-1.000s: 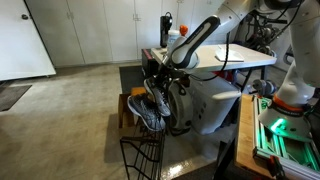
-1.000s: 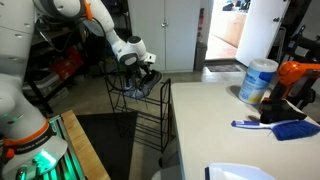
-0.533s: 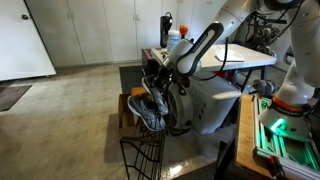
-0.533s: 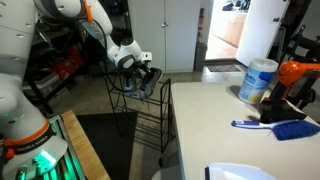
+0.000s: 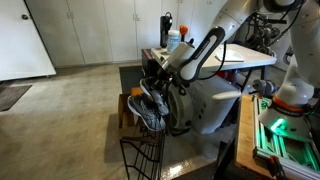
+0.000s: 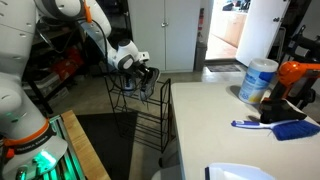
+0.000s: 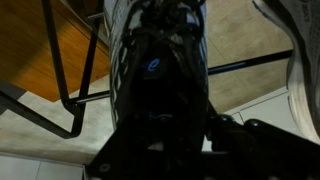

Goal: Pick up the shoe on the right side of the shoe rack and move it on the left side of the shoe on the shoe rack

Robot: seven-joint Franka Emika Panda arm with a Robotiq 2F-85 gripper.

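Observation:
A black wire shoe rack (image 5: 141, 156) stands on the floor and shows in both exterior views (image 6: 152, 120). A grey and black sneaker (image 5: 149, 108) lies on its top shelf. My gripper (image 5: 168, 76) is at the top of the rack, shut on a black shoe (image 5: 156, 80), which also shows in an exterior view (image 6: 147, 76) beside the gripper (image 6: 134, 68). In the wrist view the black shoe (image 7: 158, 70) fills the middle, with the dark fingers (image 7: 170, 150) at its lower end. Part of a grey shoe (image 7: 302, 40) shows at the top right, over the rack wires (image 7: 70, 100).
A white table (image 5: 235, 55) with bottles stands behind the arm. A counter (image 6: 240, 130) holds a white tub (image 6: 258, 80) and a blue brush (image 6: 275, 126). A wooden box (image 5: 126, 108) sits beside the rack. White cabinets line the far wall.
The arm has shifted a little over the rack top, carrying the black shoe with it. The grey sneaker has not moved.

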